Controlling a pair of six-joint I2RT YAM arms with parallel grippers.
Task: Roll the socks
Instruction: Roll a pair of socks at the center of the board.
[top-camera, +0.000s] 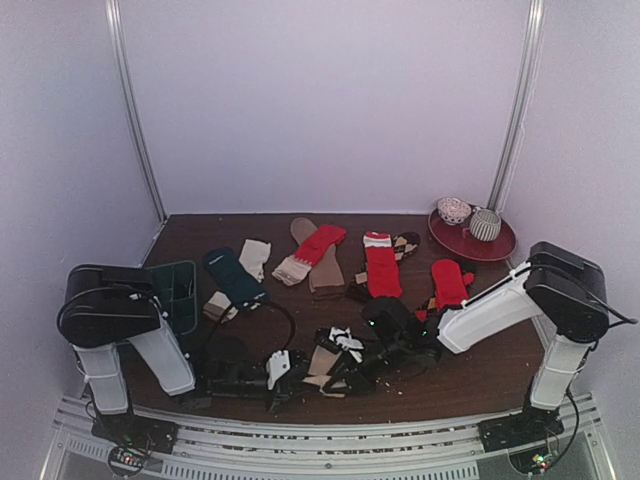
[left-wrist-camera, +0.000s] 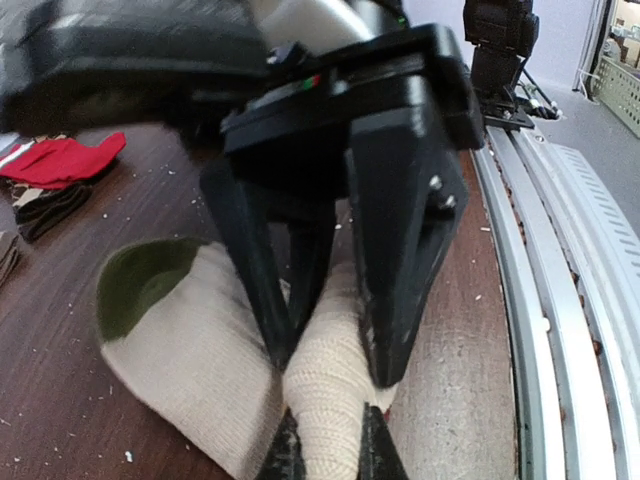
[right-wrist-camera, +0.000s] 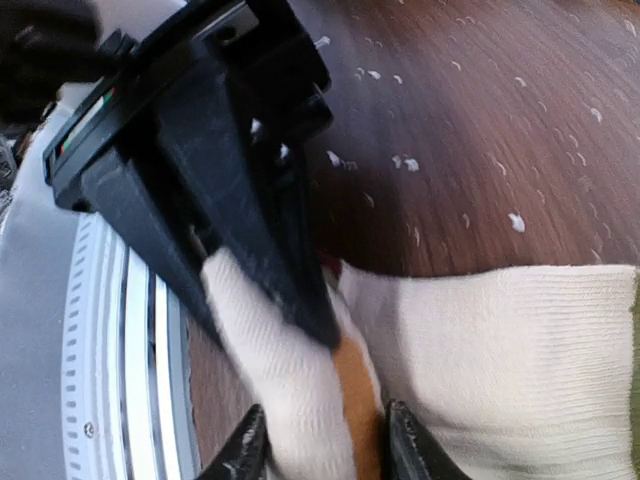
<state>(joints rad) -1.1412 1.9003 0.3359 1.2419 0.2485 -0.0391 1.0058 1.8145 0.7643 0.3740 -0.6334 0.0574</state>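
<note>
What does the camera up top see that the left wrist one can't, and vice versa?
Only the top view: the socks laid out in a row, the red plate with two rolled bundles, the green tray. Only the left wrist: the cream sock has an olive patch. Both: black fingers on that sock, a red sock, the brown table.

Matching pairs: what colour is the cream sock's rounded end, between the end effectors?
Cream sock: rounded end olive green, clearest in left wrist view.
</note>
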